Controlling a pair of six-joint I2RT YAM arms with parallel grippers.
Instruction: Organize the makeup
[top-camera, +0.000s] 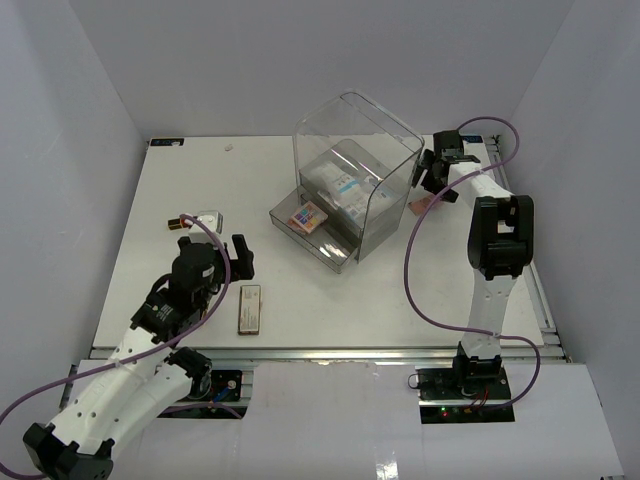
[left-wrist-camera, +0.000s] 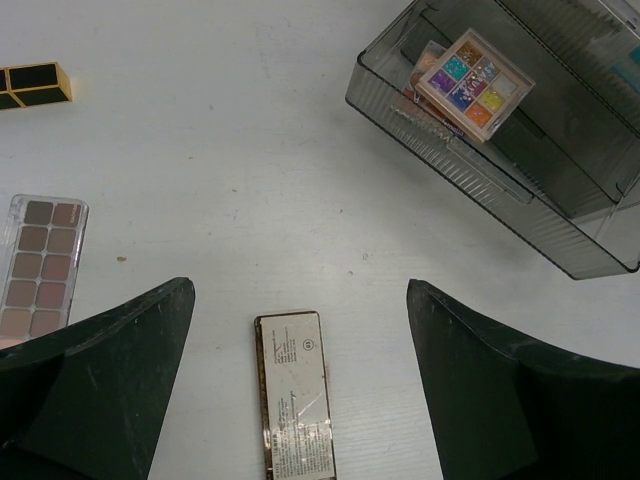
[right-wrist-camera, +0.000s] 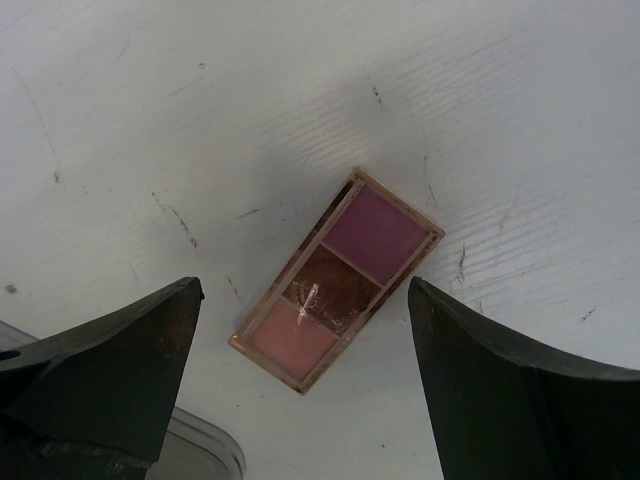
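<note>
Counting what is put away against what lies loose, I judge the job somewhere near its middle. The multicolour square palette (left-wrist-camera: 472, 82) sits tilted in the pulled-out drawer (left-wrist-camera: 450, 160) of the clear box (top-camera: 385, 150), on top of something pinkish I cannot make out. The white-and-blue sachets (top-camera: 340, 185) are stacked further in, behind the clear wall.

Four pieces are not yet stowed. The long beige-brown palette (left-wrist-camera: 295, 395) lies label-up on the desk (top-camera: 200, 170), right below my left claw (left-wrist-camera: 298, 300), whose fingers stand wide apart and hold nothing. To that side, near each other, lie a palette of neutral shades (left-wrist-camera: 40, 265) and the gold lipstick tube (left-wrist-camera: 30, 85). Both are well apart from the drawer.

On the far side of the box, a pink three-pan palette (right-wrist-camera: 335, 280) lies flat on the desk just beside the box wall. My right claw (right-wrist-camera: 305, 285) hangs over it, fingers spread to either side and gripping nothing.

So each claw has a piece lined up beneath it but none in hand. What is left, as I read it, is to lift these four into the drawer and then push it shut.
</note>
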